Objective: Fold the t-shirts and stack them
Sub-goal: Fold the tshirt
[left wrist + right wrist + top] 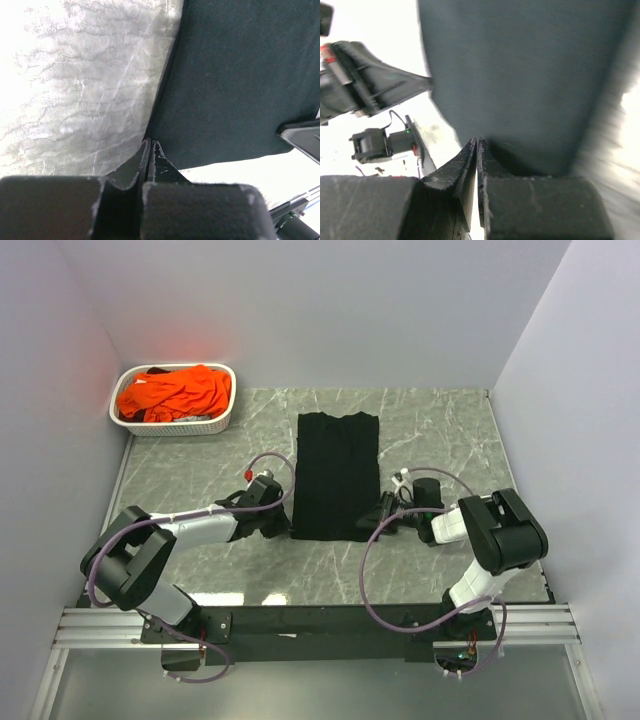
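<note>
**Black tee narrowed to a strip, both near corners pinched**

Progress:
- The black t-shirt (338, 475) lies flat mid-bench as a long narrow rectangle. No sleeves stick out, so I judge the lengthwise folds done.
- The crosswise fold is not yet made. The near hem has to go over toward the far end.
- The orange t-shirts (175, 392) sit crumpled in the basket (190, 426) at the far left corner, none folded. No stack is begun anywhere on the bench (450, 440).
- My estimate is that the first shirt is roughly halfway and the rest are untouched.

Grip:
- My left jaws are clenched at the near-left corner of the hem. The wrist view shows the tips meeting right on the cloth edge, so I read it as a pinch on the shirt.
- My right jaws are likewise closed at the near-right corner, with black cloth running into the tips.
- Both pinches are thin, and a corner could slip out on the lift.

Surroundings:
- The basket is well apart from the shirt.
- The left arm's cable loop (283, 468) arcs just beside the shirt's left edge and may brush the cloth during the fold.
- I see nothing lying on the cloth itself.
</note>
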Controlling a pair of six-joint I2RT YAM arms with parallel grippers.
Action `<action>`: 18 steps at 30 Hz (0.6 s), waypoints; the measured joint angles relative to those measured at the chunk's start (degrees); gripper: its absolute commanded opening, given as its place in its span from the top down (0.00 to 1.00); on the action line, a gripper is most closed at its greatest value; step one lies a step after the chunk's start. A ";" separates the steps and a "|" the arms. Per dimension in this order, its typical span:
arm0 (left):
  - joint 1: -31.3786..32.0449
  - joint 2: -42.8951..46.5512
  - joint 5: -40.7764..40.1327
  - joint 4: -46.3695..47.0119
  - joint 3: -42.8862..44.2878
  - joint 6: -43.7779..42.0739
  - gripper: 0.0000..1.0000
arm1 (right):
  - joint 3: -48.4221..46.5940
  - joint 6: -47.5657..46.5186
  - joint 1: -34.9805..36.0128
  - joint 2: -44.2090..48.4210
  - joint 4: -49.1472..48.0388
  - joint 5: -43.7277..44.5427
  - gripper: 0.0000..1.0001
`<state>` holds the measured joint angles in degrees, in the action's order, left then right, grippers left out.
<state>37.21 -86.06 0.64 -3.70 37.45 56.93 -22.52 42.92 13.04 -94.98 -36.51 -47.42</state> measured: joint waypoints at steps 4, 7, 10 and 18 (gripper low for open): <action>0.00 0.09 0.00 -0.13 0.00 0.04 0.99 | 2.43 1.51 -2.03 -3.17 -1.92 -0.85 0.90; 0.00 0.90 -0.02 -1.09 -0.26 0.37 0.99 | 2.82 2.10 -2.03 -2.95 -2.69 -0.92 0.90; 0.00 3.61 -0.59 -6.27 -0.57 0.13 0.95 | 3.04 0.72 -2.03 1.03 2.29 0.81 0.85; 0.00 15.91 -4.35 -20.35 1.73 -2.80 0.36 | -5.01 -9.16 -1.18 27.96 33.90 15.65 0.58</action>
<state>37.21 -70.15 -3.70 -24.05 39.18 54.13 -27.53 33.76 11.86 -67.02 -2.61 -31.77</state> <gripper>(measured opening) 0.472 0.351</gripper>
